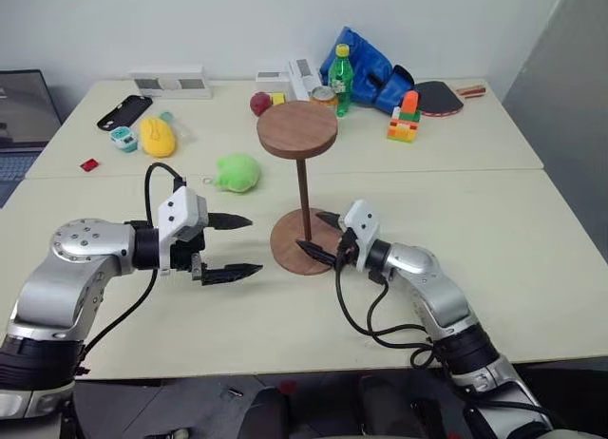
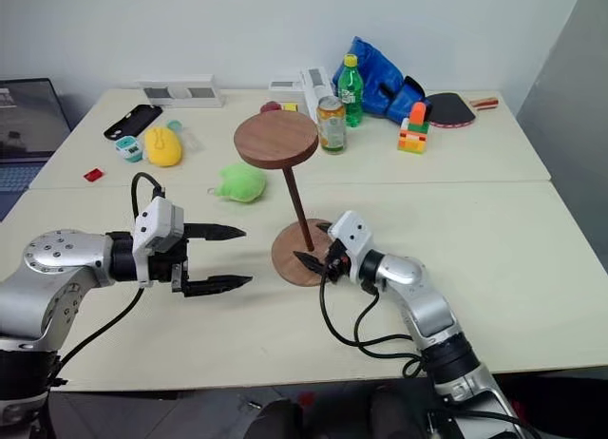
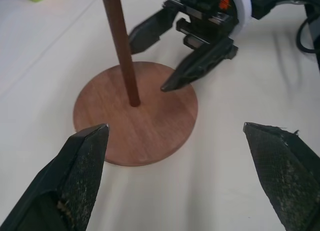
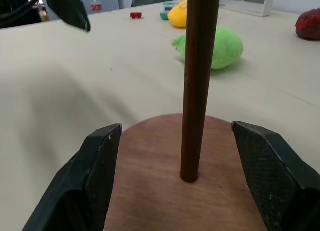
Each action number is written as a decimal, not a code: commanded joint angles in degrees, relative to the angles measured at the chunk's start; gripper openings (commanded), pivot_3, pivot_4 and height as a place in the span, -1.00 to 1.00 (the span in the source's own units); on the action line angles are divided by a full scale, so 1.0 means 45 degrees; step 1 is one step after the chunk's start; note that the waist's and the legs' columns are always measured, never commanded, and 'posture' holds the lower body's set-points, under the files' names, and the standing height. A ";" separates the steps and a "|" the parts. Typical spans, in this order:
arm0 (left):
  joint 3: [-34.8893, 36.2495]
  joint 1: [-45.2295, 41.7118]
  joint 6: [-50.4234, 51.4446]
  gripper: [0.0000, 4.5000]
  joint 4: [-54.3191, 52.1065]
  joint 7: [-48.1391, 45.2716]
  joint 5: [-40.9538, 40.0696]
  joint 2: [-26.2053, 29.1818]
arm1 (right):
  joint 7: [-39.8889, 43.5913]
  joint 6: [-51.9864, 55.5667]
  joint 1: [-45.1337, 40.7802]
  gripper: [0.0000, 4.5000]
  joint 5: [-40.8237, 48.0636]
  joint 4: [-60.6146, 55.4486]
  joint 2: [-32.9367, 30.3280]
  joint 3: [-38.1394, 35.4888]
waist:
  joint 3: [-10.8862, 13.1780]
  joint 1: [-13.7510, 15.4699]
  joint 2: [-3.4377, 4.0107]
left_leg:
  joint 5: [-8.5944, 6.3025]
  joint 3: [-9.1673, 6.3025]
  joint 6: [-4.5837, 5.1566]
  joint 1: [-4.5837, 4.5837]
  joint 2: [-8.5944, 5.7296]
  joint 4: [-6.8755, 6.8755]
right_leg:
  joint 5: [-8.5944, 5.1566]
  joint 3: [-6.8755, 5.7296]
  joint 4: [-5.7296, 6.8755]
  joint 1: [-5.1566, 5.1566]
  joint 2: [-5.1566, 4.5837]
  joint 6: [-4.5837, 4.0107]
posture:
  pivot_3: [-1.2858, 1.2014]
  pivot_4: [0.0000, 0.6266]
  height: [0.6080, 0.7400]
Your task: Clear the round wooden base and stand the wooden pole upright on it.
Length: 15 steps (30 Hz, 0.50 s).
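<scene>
No readable text, brand, number or sign anywhere. Green bottle [image 2: 351,89] with yellow cap carried label, lettering too small to read. Drink can [image 2: 331,124] showed orange print, illegible. White boxes [image 1: 172,82] at table's far edge bore dark panels, no words made out.

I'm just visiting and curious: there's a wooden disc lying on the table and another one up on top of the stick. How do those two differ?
The round wooden base lies flat on the table, while the top disc sits raised on the wooden pole. The right gripper has open fingers either side of the pole just above the base; nothing is near the top disc. Both are round, reddish-brown wood, joined by the upright pole.
</scene>
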 commanded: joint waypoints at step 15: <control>0.0840 -0.0370 -0.0156 1.00 0.1644 0.0979 0.1221 0.1133 | 0.3462 0.2798 0.3837 0.58 0.4616 -0.7027 -0.6980 -0.6531 | 0.0054 0.0272 0.0027 | -0.0005 -0.0002 0.0008 -0.0006 0.0007 -0.0018 | 0.0001 -0.0022 -0.0088 0.0050 0.0000 -0.0001 | 0.03 -0.52 1.00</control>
